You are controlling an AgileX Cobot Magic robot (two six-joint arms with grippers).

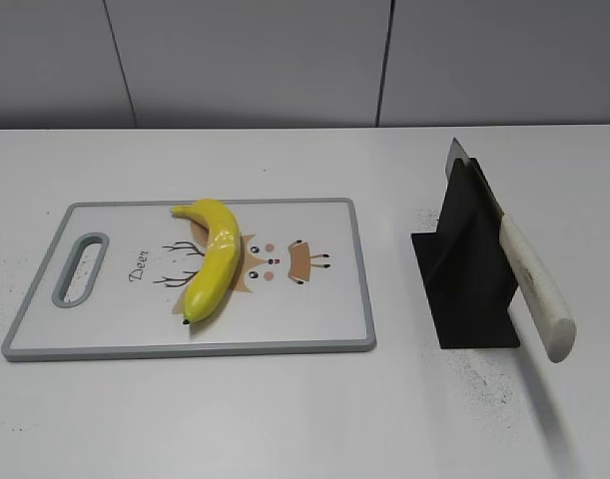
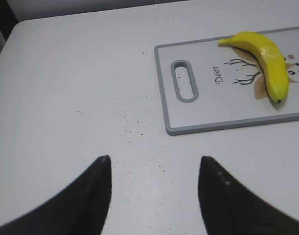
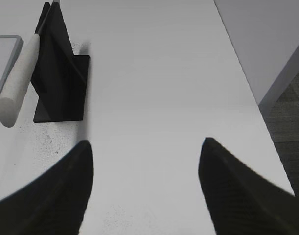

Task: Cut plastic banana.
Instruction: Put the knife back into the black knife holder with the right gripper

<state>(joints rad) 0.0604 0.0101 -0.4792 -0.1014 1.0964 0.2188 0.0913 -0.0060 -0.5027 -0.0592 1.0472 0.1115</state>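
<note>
plastic banana [image 1: 213,257] lies whole on the cutting board [image 1: 105,339], across the printed deer face, dark tip toward the board's near edge. knife [image 1: 529,279] rests in the black stand [image 1: 464,269] to the board's right, white handle projecting forward. left gripper [image 2: 154,161] hovers over bare table [image 1: 285,419] near the board's handle slot, jaws apart, holding nothing. right gripper [image 3: 147,147] hovers right of the stand, jaws apart, empty.
</note>
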